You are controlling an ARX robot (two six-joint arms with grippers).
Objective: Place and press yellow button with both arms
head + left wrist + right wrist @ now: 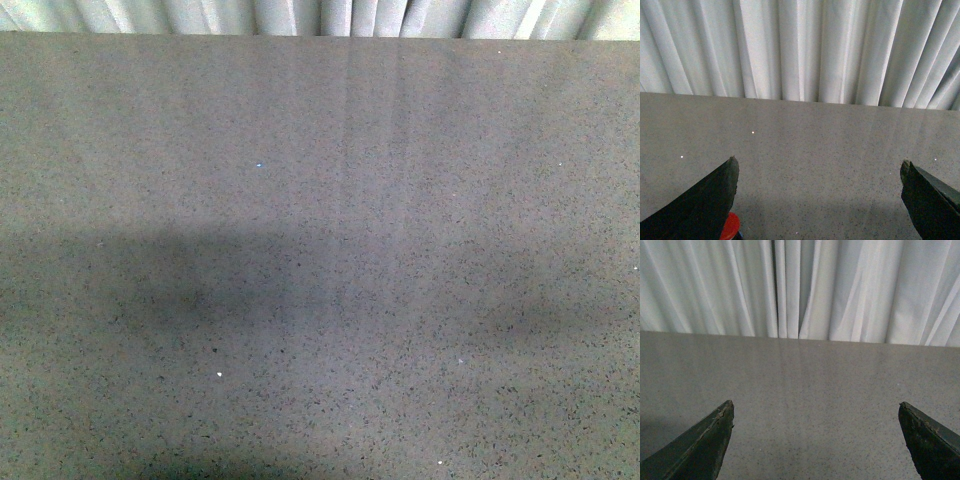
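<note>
Left gripper (pixel 819 161): released, jaws spread wide, nothing between them, tips over the bare speckled table (pixel 840 150). Right gripper (pixel 816 404): also released, jaws wide apart and empty. Yellow button: no yellow cap shows in any view, so its position cannot be established. One item noted: a red rounded object (pixel 730 227) with a sliver of blue beside it sits at the very edge of the left wrist view, just beside and partly hidden by one finger (pixel 710 200) of the left gripper. Too little shows to identify it. The front view gives only grey table and soft shadows, with a white curtain (pixel 320 15) past the far edge; neither arm appears there. Risks, as judged: with the target unseen, either arm could descend on the wrong spot and close on nothing. The red object lies so close to the left finger that a sideways sweep or a blind closing could knock it over or push it away. If it were taken for the button by shape alone, the wrong item would be placed and pressed.
</note>
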